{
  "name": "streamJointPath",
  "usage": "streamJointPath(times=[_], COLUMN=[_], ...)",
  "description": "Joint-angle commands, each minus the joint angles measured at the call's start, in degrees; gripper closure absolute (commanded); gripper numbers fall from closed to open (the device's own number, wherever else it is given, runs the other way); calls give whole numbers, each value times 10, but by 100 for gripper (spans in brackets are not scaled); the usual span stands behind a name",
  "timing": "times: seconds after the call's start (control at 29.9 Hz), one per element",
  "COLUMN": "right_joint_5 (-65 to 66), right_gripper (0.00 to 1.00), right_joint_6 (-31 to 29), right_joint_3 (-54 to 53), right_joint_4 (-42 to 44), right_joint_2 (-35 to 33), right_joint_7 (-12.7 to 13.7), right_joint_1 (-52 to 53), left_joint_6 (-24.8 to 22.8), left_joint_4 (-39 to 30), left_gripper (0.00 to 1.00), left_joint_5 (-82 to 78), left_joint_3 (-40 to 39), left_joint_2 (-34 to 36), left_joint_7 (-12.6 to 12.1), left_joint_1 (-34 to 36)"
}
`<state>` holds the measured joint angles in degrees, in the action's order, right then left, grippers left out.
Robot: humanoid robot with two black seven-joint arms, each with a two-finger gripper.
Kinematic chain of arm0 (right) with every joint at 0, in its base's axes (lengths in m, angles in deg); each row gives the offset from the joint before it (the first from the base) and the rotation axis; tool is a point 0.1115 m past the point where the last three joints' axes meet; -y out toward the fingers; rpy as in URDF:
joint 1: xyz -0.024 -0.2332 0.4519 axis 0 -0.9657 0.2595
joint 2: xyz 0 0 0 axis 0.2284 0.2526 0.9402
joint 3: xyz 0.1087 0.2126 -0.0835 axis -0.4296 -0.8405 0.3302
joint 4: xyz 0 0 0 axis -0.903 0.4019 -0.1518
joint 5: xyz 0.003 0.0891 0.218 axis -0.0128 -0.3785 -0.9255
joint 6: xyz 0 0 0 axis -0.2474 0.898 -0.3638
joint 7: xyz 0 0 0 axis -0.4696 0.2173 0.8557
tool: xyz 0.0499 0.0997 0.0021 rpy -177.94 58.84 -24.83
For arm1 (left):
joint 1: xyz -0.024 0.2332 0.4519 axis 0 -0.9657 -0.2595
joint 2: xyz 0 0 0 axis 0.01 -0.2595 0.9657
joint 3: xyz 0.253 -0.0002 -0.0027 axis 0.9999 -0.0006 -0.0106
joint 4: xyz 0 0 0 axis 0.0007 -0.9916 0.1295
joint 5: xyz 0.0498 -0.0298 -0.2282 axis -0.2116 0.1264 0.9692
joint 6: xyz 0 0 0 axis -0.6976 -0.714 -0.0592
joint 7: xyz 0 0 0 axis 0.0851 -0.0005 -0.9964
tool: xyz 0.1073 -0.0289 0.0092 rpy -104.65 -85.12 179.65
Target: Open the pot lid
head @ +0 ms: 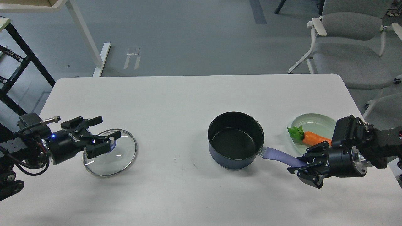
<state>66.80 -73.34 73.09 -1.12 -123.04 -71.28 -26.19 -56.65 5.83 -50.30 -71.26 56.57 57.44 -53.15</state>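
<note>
Here the left gripper (105, 134) hangs spread over the lid (110, 153); right gripper (304, 161) pinches the pot (236, 140) handle

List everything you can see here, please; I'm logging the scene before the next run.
pot: one, navy with black inside, right of table centre, uncovered
pot handle: one, lavender, pointing right
lid: one, clear glass, on the table at left
plate: one, pale green, right edge
carrot: one, orange with green leaves, on the plate
table: one, white
chair: one, grey, behind at right
left gripper: black, at the lid's knob
right gripper: black, around the handle's end
</note>
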Motion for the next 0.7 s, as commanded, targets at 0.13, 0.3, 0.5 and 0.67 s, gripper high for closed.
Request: streamJointPath(times=[0.13, 0.3, 0.5, 0.67], right_joint_5=[-8, -9, -52, -116], right_gripper=[62, 30, 3, 2], right_joint_6=[-1, -1, -1, -1], right_joint_3=[0, 0, -1, -6], right_joint_4=[0, -2, -5, -6], right_joint_2=[2, 0, -12, -40], right_joint_7=[0, 0, 0, 0], right_joint_1=[1, 2, 5, 38], left_joint_6=[-1, -1, -5, -27], left_joint_4=[0, 0, 0, 0], left_gripper=[1, 1, 1, 1], left_joint_5=[0, 1, 2, 39], left_joint_3=[0, 0, -2, -10], left_joint_2=[0, 0, 1, 1], left_joint_7=[0, 0, 0, 0], left_joint_1=[0, 2, 9, 27])
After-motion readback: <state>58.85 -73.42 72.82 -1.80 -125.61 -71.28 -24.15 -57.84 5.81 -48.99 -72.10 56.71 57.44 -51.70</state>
